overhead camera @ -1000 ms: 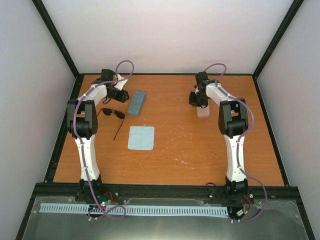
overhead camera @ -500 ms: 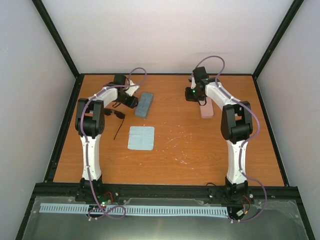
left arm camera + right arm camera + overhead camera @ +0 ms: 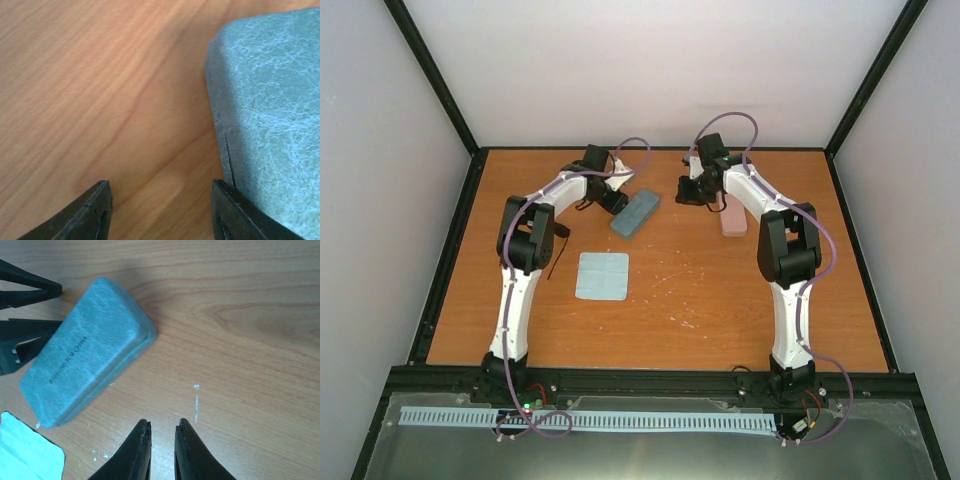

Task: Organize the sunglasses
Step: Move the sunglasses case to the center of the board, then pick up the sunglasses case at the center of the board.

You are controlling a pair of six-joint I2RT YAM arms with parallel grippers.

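Of the black sunglasses I see only a dark lens and a thin black arm (image 3: 555, 262) sticking out from behind the left arm's elbow. The red pair is out of view. My left gripper (image 3: 615, 200) is open and empty, with one finger (image 3: 235, 210) against the edge of the blue-grey case (image 3: 635, 212), which also shows in the left wrist view (image 3: 270, 100). My right gripper (image 3: 688, 192) hovers over bare table just right of that case (image 3: 85, 355). Its jaws (image 3: 162, 427) stand a narrow gap apart with nothing between them.
A pink case (image 3: 730, 220) lies under the right forearm. A square light-blue cloth (image 3: 602, 275) lies nearer the front, and its corner shows in the right wrist view (image 3: 25, 450). The left gripper's fingers (image 3: 25, 290) show beside the blue-grey case.
My left gripper has swept right, and the blue-grey case has slid and turned right with it. My right gripper has moved left, away from the pink case, towards the blue-grey one.
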